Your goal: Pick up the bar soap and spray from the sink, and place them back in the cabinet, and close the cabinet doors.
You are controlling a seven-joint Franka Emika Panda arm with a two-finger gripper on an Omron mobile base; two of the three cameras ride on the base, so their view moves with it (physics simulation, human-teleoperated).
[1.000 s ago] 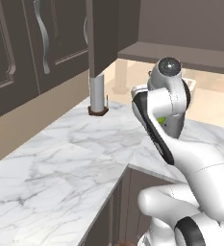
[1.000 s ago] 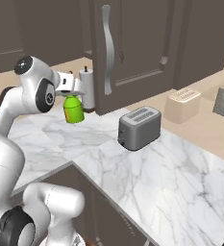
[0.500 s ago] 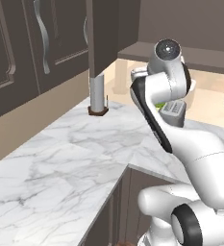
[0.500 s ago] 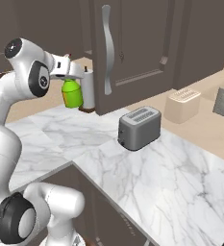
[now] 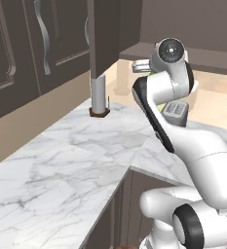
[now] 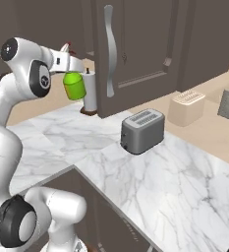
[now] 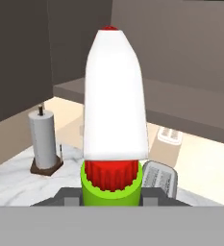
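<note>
Right base view: gripper (image 6: 72, 69) is clamping shut on the spray (image 6: 74, 85), carrying it in the air just left of the open cabinet door (image 6: 130, 49) and above the marble counter (image 6: 185, 167). Hand view is showing the spray's white nozzle top and red collar sitting between the fingers, with the brown cabinet shelf (image 7: 190, 98) ahead. Spray looks picked but not shelved yet. Bar soap's status is unclear. Doors still need closing, with at least this one standing open.
</note>
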